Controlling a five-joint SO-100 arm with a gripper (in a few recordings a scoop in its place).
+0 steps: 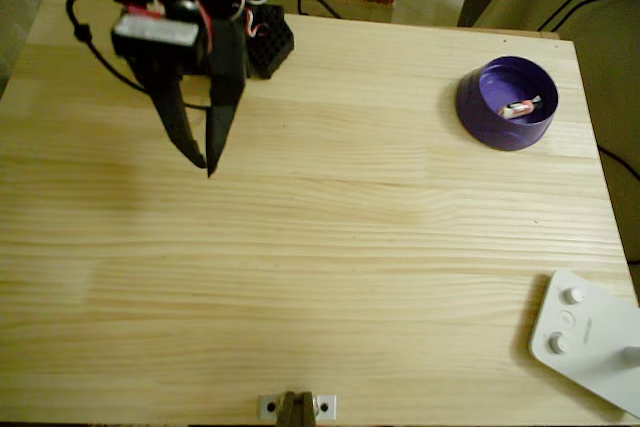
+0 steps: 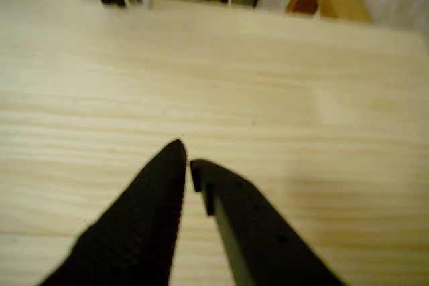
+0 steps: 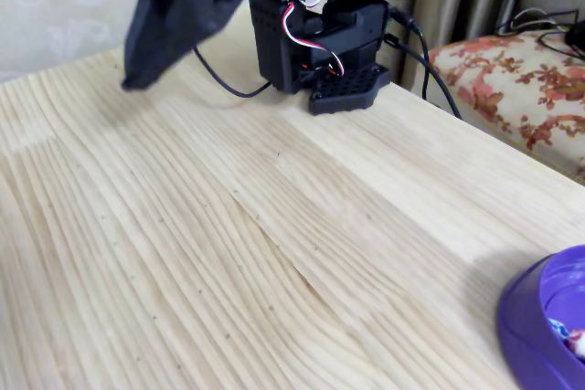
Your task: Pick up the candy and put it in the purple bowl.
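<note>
**Candy in the bowl; little left to spoil**

Hanging over the table's far left corner in the overhead view, the black two-finger gripper point(image 1: 207, 165) has its jaws nearly closed with nothing between them; the wrist view shows bare pale pine tabletop point(image 2: 281, 85) beneath. Across at the far right corner, the small pinkish-white wrapped candy point(image 1: 518, 106) lies inside the round glossy purple plastic bowl point(image 1: 478, 107). Any risk looks slight: a careless sweep rightward could knock that bowl or tip the sweet out.
</note>
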